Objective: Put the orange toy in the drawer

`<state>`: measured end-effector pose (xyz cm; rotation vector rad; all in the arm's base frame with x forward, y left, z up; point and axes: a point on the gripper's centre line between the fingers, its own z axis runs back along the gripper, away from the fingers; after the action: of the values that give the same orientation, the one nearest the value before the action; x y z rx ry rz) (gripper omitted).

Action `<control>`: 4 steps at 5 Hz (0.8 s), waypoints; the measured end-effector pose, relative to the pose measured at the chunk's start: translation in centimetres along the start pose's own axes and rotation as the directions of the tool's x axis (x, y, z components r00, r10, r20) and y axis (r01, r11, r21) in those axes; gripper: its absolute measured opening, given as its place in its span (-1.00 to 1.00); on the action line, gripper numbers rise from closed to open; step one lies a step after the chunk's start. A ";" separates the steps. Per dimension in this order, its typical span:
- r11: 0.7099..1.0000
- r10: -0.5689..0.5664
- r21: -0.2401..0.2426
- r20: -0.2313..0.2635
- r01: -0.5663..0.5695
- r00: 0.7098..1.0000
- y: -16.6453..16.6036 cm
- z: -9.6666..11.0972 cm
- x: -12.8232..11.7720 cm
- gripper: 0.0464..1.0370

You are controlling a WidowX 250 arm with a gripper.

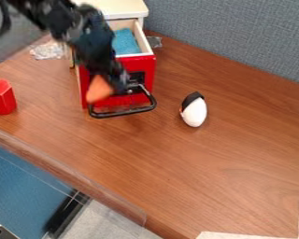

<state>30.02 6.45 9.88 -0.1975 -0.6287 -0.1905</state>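
Orange toy (99,89) held in black gripper (108,85), near open drawer (147,64)

The orange toy (99,89) is a small, blurred, plain shape, narrower at the top and tilted, outside the drawer (141,39) and in view against the left part of its red front. The drawer, left of centre in the scene, stands open and upright, with pale walls, something blue inside and a black bar handle on the near side.
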 end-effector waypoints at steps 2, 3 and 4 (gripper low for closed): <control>0.995 0.087 -0.057 0.087 -0.082 0.992 4.0 1.0 2.9 0.15; 0.992 0.115 -0.062 0.099 -0.109 0.988 5.7 0.6 3.8 0.15; 0.989 0.145 -0.042 0.101 -0.141 0.984 7.5 -1.1 4.1 0.15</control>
<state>35.64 12.97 10.56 -0.2861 -0.7125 -0.0525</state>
